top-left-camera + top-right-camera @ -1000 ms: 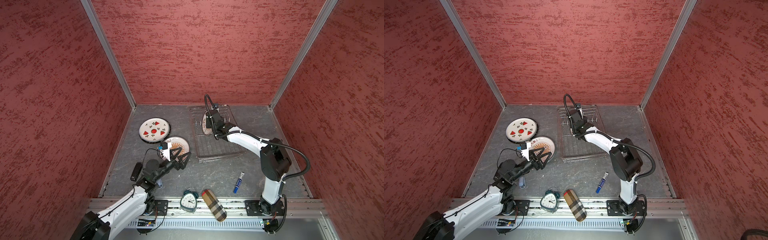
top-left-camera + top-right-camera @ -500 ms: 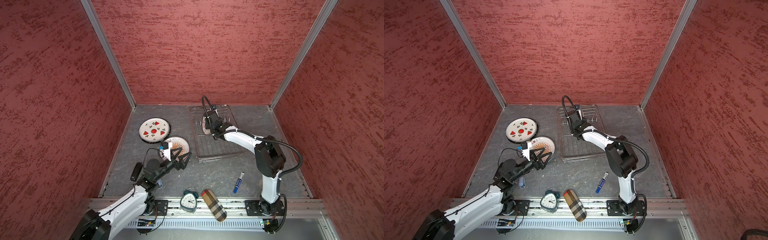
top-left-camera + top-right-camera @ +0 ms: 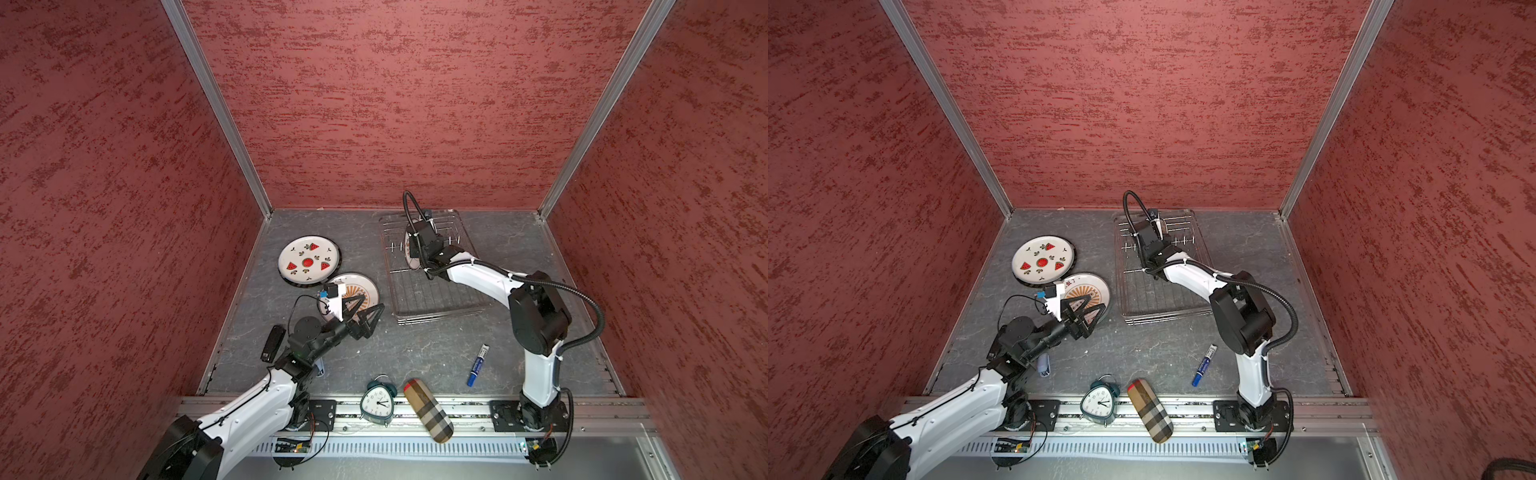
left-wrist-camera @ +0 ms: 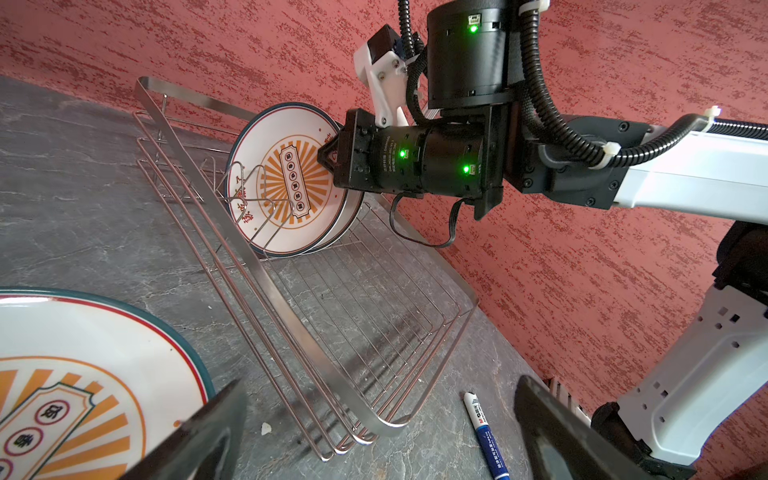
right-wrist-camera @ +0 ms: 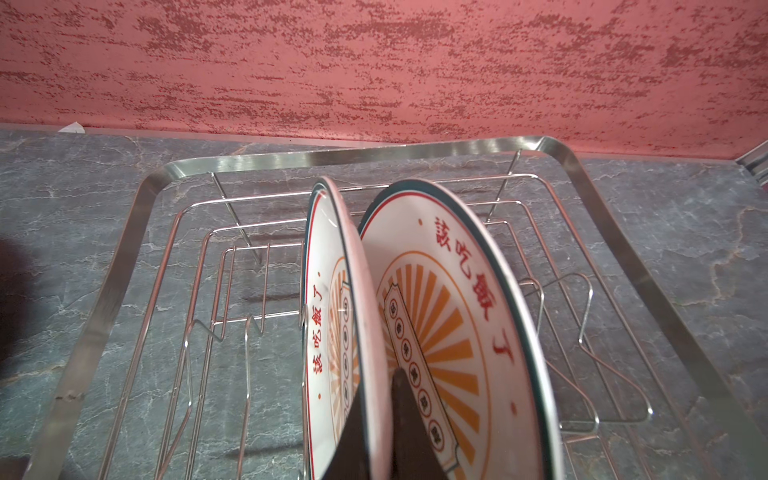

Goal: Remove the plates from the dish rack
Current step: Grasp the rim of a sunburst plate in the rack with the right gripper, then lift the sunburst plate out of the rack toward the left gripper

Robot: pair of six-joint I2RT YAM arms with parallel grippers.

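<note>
The desk (image 3: 415, 357) carries the rack (image 3: 440, 316) by its far edge. Two sunburst plates (image 5: 449, 316) stand on edge inside; the right hand (image 5: 380, 399) pinches one plate (image 5: 322, 316) by its rim. Left of the rack lie a watermelon plate (image 3: 308, 261) and a flat sunburst plate (image 3: 361, 286); the left hand (image 4: 382, 399) hovers there, spread wide.

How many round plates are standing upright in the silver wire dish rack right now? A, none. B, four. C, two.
C: the right wrist view shows one round white ceramic plate with an orange sunburst print, its rim pinched by the right claw, and a second sunburst plate alongside, both upright in the silver wire dish rack.
</note>
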